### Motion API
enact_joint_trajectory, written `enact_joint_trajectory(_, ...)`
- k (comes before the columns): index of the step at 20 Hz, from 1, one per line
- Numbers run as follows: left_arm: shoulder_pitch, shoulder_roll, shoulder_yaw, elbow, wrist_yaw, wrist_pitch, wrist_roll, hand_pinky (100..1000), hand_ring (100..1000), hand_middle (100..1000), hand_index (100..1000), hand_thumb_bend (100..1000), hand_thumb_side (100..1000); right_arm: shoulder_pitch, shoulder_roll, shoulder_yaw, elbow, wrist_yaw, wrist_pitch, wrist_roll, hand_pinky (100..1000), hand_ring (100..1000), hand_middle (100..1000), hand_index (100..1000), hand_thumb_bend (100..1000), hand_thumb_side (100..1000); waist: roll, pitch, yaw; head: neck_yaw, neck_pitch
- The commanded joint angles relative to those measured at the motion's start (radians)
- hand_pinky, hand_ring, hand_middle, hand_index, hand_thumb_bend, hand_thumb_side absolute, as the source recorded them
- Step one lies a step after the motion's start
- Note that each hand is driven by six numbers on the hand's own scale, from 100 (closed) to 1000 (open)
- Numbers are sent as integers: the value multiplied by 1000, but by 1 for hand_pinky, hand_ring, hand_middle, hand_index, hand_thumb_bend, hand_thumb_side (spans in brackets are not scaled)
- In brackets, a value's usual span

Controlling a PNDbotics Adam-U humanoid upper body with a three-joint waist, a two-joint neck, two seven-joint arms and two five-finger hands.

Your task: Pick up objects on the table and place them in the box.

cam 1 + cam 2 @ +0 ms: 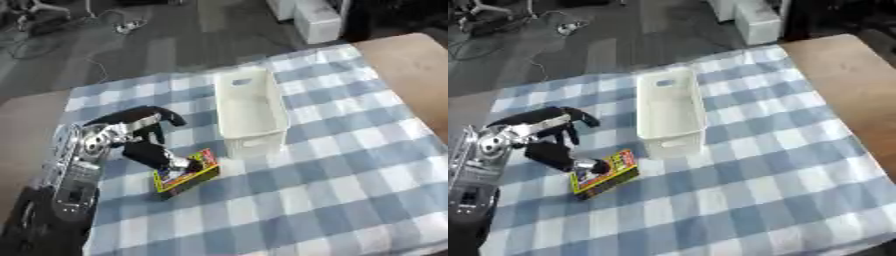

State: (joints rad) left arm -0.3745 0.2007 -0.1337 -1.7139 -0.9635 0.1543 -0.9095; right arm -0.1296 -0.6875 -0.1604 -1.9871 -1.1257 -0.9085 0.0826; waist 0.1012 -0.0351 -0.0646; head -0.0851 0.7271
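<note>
A flat yellow-edged box with a colourful printed top (187, 174) lies on the blue-and-white checked cloth, just left of the near end of the white rectangular box (251, 111). My left hand (144, 134) hovers over its left end. The thumb (163, 157) reaches down above the packet's top, and the fingers (153, 117) arch above and behind it, spread and not closed round it. The white box stands upright and looks empty inside. My right hand shows in neither view.
The checked cloth (332, 170) covers most of the table, with bare wood (411, 75) showing at the right. My left arm (74, 175) fills the lower left corner. Beyond the table's far edge lie grey floor, cables and a white cabinet (315, 17).
</note>
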Motion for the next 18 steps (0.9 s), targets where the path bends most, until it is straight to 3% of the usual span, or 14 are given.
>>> enact_joint_trajectory(1, -10, -2, 3, 13, -11, 6, 3, 561, 674, 845, 905, 665, 608, -8, -33, -5, -13, -3, 1, 5, 499, 474, 472, 591, 100, 1000, -6, -9, 1, -26, -2)
enact_joint_trajectory(8, -8, -9, 0, 54, -17, 11, 3, 539, 671, 848, 906, 670, 592, -10, -35, -5, -13, -7, 1, 5, 499, 474, 472, 591, 100, 1000, -5, -9, -2, -81, -8)
enact_joint_trajectory(13, -8, -10, -4, 68, -34, 3, 3, 557, 684, 849, 903, 785, 485, -12, -36, -5, -13, -9, 1, 4, 499, 475, 472, 591, 100, 1000, -4, -10, -4, -92, -11)
enact_joint_trajectory(18, -9, -11, -4, 88, -68, -7, 3, 568, 694, 849, 896, 870, 468, -13, -36, -4, -13, -10, 1, 4, 499, 475, 472, 591, 100, 1000, -4, -9, -4, -88, -12)
